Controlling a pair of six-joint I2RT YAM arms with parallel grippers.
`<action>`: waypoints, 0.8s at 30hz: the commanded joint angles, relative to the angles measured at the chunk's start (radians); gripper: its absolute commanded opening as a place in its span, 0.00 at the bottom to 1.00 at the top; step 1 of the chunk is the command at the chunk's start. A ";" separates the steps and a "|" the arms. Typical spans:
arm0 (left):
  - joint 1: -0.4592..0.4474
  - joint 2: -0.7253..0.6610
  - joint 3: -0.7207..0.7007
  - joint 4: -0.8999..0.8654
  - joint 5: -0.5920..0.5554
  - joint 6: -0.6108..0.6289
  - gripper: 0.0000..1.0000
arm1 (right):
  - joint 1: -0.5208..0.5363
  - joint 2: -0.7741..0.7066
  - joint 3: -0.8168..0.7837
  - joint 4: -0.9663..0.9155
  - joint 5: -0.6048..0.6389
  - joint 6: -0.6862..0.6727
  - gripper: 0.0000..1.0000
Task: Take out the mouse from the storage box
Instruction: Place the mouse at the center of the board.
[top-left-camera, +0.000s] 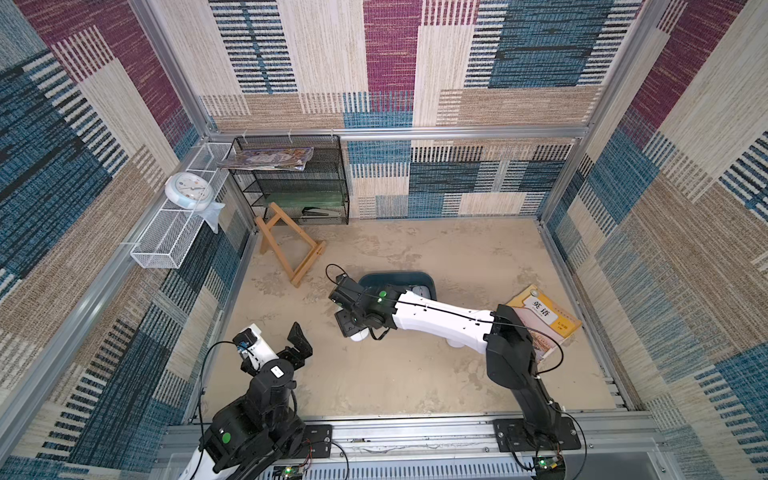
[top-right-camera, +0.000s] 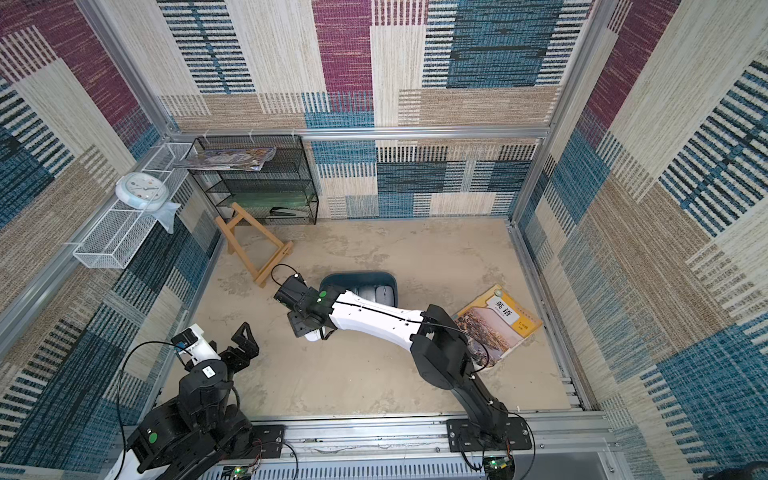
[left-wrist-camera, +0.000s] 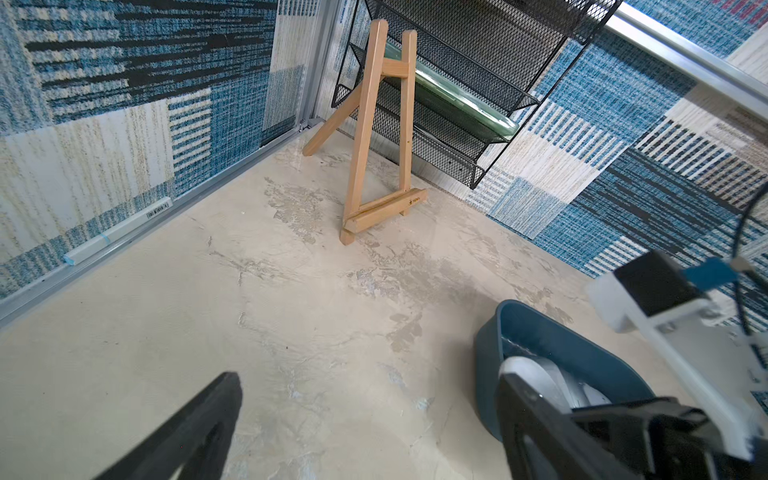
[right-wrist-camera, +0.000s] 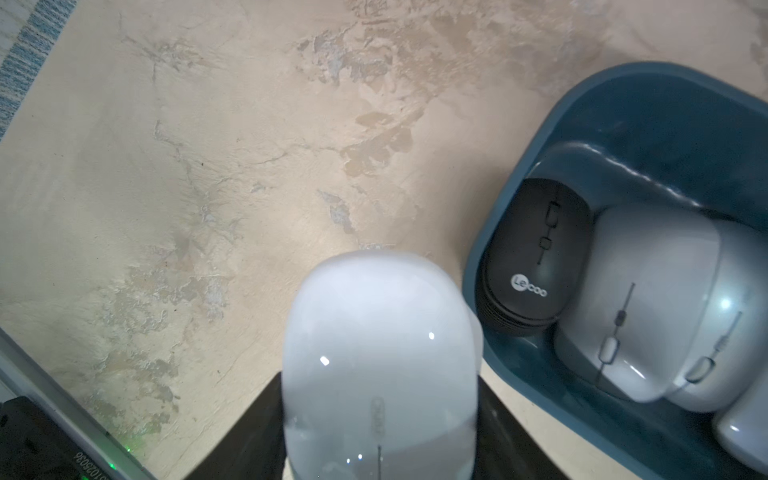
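While the right gripper (right-wrist-camera: 378, 440) pinches a white mouse (right-wrist-camera: 378, 345) between its black fingers (right-wrist-camera: 249, 432), that mouse is outside the storage box (right-wrist-camera: 623, 95), just left of the box's rim in the right wrist view and over the table (right-wrist-camera: 187, 166). It does not touch the surface. Its shell is smooth, glossy and domed, with small light spots on it. The box is dark teal plastic with low walls, rounded corners and a shiny inside. The table is matte beige, mottled and cracked like worn plaster. In the lower half of the left wrist view the left gripper (left-wrist-camera: 368, 378) is spread wide and holds nothing. A wooden easel (left-wrist-camera: 370, 137) of pale slats stands at the upper middle there, against a black mesh rack (left-wrist-camera: 478, 83).

Counted: one white mouse in the pincer. Four are seen in the box: one matte black mouse (right-wrist-camera: 536, 253) and three pale grey mice (right-wrist-camera: 636, 299) packed side by side, the last cut off at the lower right edge. One box, one easel, one rack.
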 joint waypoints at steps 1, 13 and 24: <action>-0.001 -0.023 0.004 -0.023 -0.019 -0.018 0.99 | 0.007 0.043 0.039 0.021 -0.033 -0.009 0.56; -0.005 -0.050 0.006 -0.052 -0.047 -0.035 0.99 | 0.007 0.230 0.206 -0.011 -0.080 -0.005 0.56; -0.012 -0.054 0.011 -0.076 -0.089 -0.048 0.99 | 0.006 0.321 0.274 -0.019 -0.090 -0.006 0.57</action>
